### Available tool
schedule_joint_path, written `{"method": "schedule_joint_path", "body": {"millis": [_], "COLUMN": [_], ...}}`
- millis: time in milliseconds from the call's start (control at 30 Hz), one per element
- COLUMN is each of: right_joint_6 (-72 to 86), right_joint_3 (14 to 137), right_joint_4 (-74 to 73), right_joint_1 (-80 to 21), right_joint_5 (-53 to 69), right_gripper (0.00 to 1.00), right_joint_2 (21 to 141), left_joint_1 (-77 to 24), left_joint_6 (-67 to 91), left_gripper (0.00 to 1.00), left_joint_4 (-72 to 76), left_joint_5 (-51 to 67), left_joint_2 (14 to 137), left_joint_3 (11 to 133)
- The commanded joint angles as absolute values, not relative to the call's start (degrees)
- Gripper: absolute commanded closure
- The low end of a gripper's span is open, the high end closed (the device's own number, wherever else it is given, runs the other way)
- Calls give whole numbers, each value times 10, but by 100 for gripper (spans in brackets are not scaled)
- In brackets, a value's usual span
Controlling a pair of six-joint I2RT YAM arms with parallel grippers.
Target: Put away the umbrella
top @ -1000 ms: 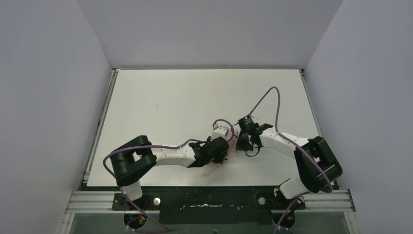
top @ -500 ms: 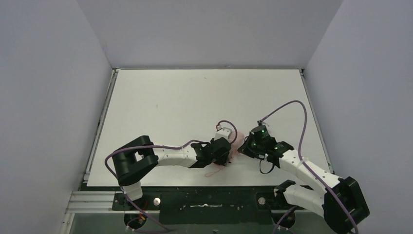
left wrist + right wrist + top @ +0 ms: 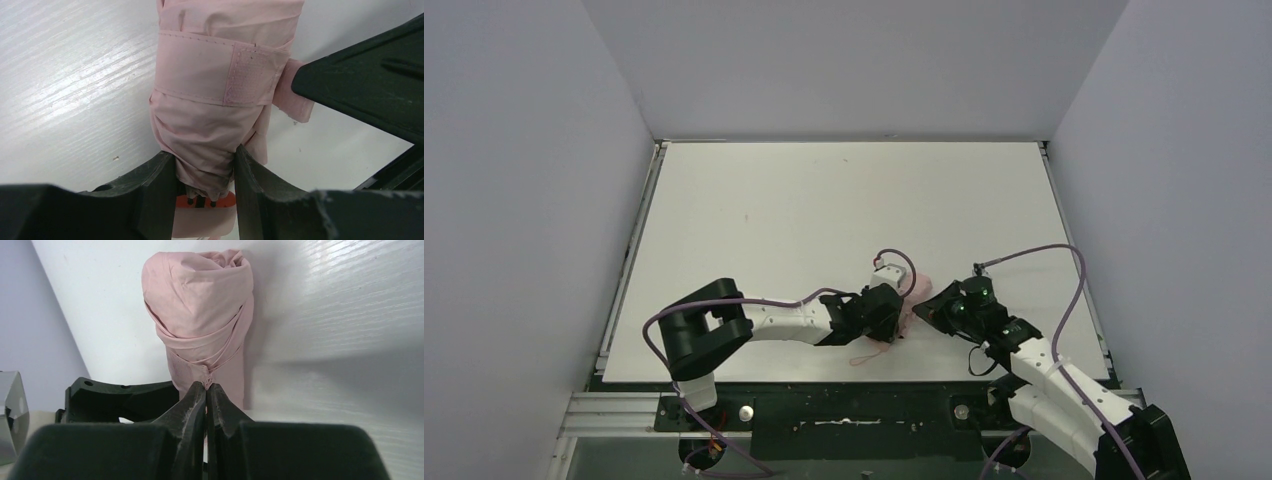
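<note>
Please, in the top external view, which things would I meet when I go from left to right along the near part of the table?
left gripper → umbrella → right gripper

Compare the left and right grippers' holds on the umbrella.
Jaws: apart on the left gripper, nearly touching on the right gripper.
Hold: the left gripper clamps the whole rolled umbrella near one end; the right gripper pinches only a thin fold of its fabric.
Side, from above: left gripper on the umbrella's left, right gripper on its right.
Shared: both grip the same umbrella.
</note>
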State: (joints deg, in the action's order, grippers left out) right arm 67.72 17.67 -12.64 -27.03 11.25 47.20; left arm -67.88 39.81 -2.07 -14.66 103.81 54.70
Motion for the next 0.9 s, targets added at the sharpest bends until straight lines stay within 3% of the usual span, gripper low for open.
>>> {"method": "schedule_joint_path", "body": {"millis": [0,367,867], "right_joint_6": [775,903,964], "right_joint_3": [159,98,93], "right_joint_4": [81,304,434], "right_joint_1": [-259,-241,-236], "right_joint_5": [186,192,182], "right_gripper": [100,100,100], "right_joint_2": [448,499,568], "left_joint_1": [-685,-701,-716], "left_joint_6": [392,383,369], "left_gripper": [100,100,100], "left_joint_4": [-193,-194,-198], "left_joint_5": [-120,-120,-118], "left_joint_2": [1120,1133,1150], "left_joint_3": [501,511,522]}}
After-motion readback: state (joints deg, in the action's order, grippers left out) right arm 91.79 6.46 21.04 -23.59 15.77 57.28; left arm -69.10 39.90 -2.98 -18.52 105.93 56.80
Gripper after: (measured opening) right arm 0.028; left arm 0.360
